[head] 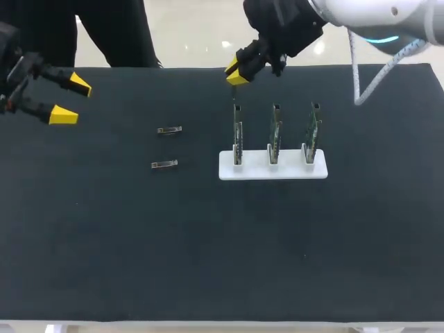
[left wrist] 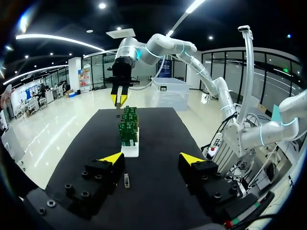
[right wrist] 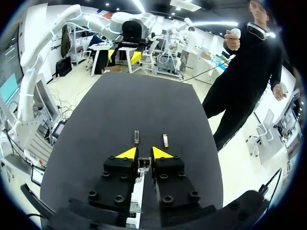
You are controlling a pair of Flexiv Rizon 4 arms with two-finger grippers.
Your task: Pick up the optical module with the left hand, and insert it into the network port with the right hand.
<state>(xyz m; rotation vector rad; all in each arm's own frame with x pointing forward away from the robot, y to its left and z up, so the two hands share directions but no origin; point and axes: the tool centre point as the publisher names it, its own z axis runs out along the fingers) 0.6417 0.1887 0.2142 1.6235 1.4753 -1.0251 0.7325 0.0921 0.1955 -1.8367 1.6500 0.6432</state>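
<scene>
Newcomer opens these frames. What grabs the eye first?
The white stand with three upright circuit boards mid-table, and the right gripper poised above the leftmost board, pinching a small module. Two more modules lie left of the stand; the left gripper is open at the left edge.

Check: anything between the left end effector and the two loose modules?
Nothing. Head view shows bare black mat between the left end effector and both modules.

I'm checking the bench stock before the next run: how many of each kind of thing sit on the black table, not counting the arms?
Optical modules lying loose: 2
Circuit boards standing upright: 3
White stand holding the boards: 1
Total: 6
</scene>
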